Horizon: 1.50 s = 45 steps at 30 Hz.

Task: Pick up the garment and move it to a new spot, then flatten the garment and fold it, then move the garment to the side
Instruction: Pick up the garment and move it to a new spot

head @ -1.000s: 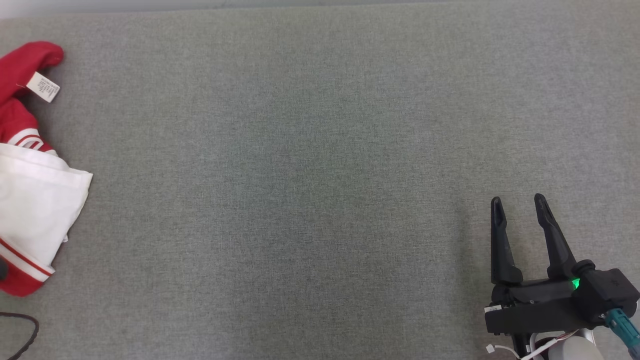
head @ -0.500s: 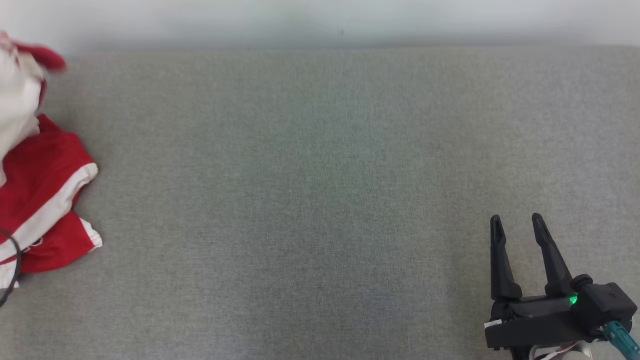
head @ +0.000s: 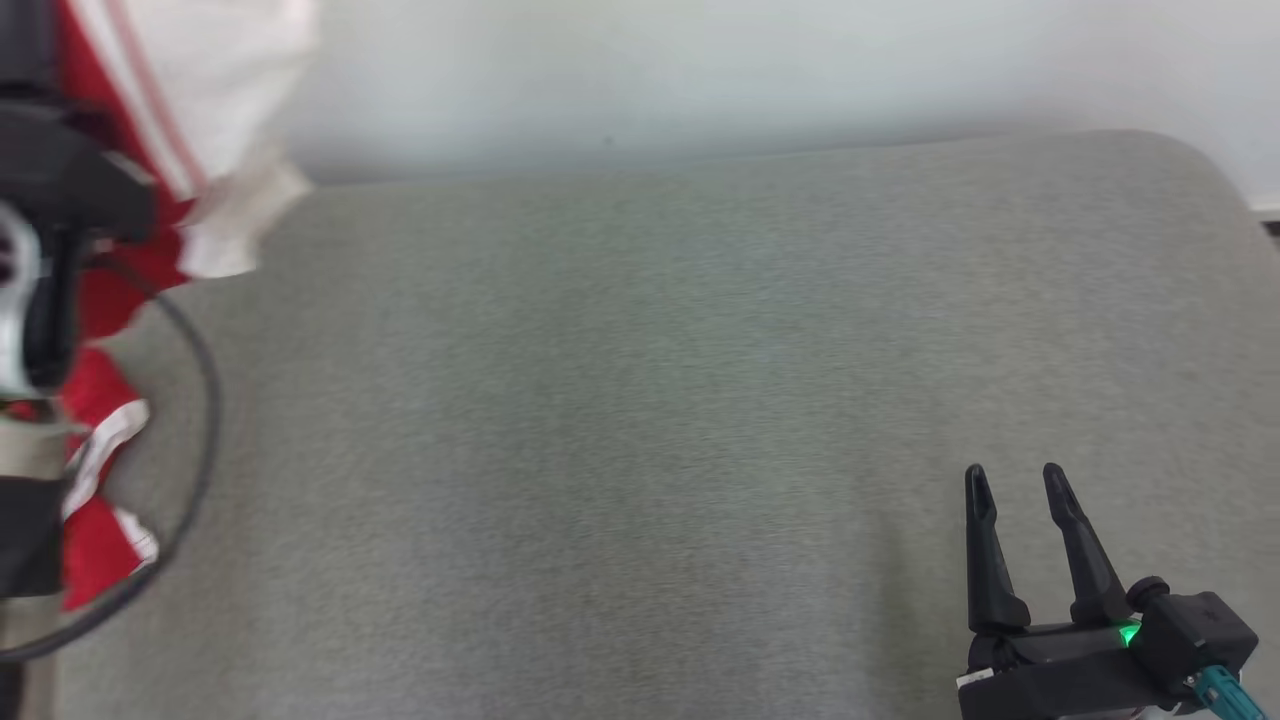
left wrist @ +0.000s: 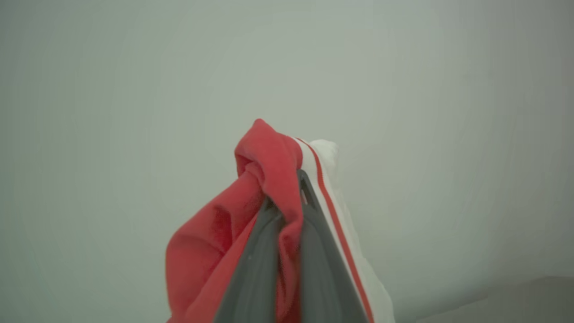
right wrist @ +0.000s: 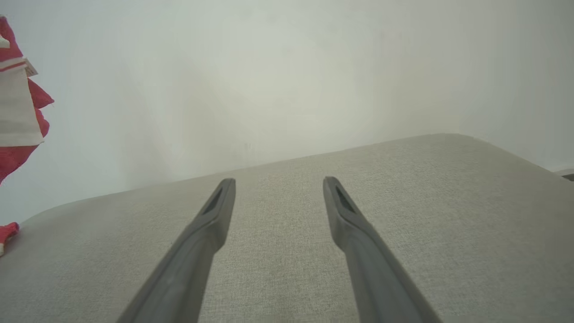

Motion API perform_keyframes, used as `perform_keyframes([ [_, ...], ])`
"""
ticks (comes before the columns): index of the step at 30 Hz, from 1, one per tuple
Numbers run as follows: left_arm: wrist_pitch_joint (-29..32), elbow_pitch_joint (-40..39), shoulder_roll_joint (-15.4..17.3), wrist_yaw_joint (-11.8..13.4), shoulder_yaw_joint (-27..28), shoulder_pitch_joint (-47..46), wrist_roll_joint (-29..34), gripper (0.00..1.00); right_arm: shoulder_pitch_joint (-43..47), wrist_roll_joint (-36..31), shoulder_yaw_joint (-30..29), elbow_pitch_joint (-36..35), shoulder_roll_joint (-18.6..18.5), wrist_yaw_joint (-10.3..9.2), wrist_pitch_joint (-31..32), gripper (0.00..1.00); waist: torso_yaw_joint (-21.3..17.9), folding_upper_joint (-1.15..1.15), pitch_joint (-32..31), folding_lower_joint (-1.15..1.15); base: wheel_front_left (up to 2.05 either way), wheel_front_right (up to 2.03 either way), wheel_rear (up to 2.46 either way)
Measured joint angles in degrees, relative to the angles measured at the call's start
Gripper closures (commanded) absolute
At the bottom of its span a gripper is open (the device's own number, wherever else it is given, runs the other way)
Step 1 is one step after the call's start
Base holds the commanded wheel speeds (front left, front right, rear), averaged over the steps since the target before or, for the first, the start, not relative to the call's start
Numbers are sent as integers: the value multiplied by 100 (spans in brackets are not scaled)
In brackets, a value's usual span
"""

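Note:
The garment (head: 225,70) is red with white panels and stripes. It hangs at the far left of the head view, its lower folds (head: 100,420) clear of the grey surface. In the left wrist view my left gripper (left wrist: 287,193) is shut on a bunched fold of the garment (left wrist: 269,148), held up before the pale wall. The dark body of my left arm (head: 60,190) is in front of the cloth. My right gripper (head: 1013,472) stands open and empty at the lower right, low over the surface; its fingers (right wrist: 215,211) are spread wide. The garment (right wrist: 20,116) shows at that view's left edge.
A wide grey fabric surface (head: 640,430) stretches across the view, with a rounded far right corner (head: 1200,165). A pale wall (head: 720,70) rises behind it. A black cable (head: 205,400) loops off my left arm.
My left gripper has shut on the garment and lifted it off the surface. The head camera has tilted up, bringing the wall into view. The right gripper stays open.

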Motion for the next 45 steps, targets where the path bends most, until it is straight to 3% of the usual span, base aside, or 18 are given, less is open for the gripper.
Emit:
perform_keyframes([
  [8,113,-293,-854,-3,-797,-115,-13,100,102,40,-37,29,0,0,-2,0,-670,0,-152,0,0,0,0],
  [14,90,-324,-1670,14,-1433,-82,-68,100,191,35,-163,7,-3,0,-1,0,-1142,0,-208,0,0,0,0],
  [19,23,-299,-2000,108,-1897,250,-222,100,211,40,-204,-36,-3,0,-1,0,-1371,0,-163,0,0,0,0],
  [28,-279,34,-2025,389,-2169,1301,-404,100,156,89,-178,-23,-1,0,-1,0,-1341,0,80,1,0,0,0],
  [38,-778,747,-1235,604,-1814,2819,-483,100,63,27,-159,67,0,0,-2,0,-1169,1,206,1,0,0,0],
  [39,-844,814,-1162,606,-1771,2888,-483,20,63,16,-149,80,-2,0,-1,0,-1146,1,200,1,0,0,0],
  [40,-968,879,-1073,612,-1727,2962,-475,0,64,-14,-149,101,-1,0,-1,0,-1094,1,181,1,0,0,0],
  [45,-1266,791,-1068,602,-1669,2966,-491,0,96,-55,-168,110,-2,0,-1,0,-923,1,78,1,0,0,0],
])
